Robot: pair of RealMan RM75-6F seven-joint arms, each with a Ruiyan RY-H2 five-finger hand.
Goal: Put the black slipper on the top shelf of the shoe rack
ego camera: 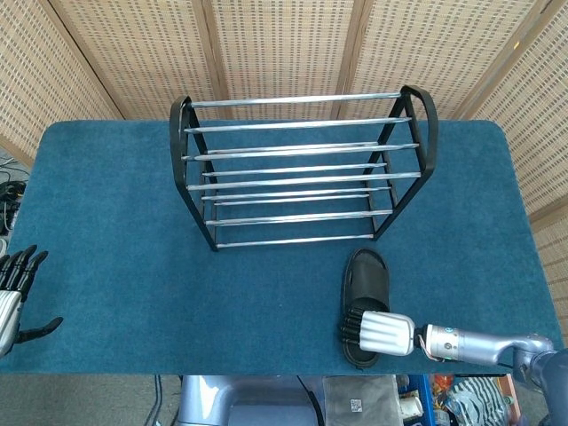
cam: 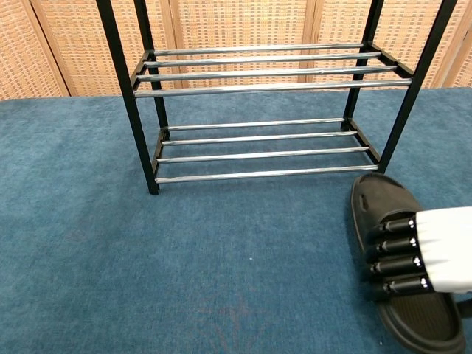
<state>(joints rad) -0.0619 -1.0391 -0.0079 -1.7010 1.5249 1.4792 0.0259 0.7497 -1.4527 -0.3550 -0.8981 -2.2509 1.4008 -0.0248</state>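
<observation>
Right hand (ego camera: 380,330) over black slipper's (ego camera: 366,277) heel end (perhaps gripping it)

Matt black rubbery slipper (ego camera: 366,284), shiny chrome-railed shoe rack (ego camera: 302,169), rough blue carpet-like cloth (ego camera: 115,222).

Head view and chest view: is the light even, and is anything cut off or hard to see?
Head view: even, soft light, sharp; bright glints on the shoe rack bars; the left hand is cut by the frame edge. Chest view: sharp too, but the rack's top is out of frame, the right hand is cropped at the edge, and the black slipper shows little detail under it.
</observation>
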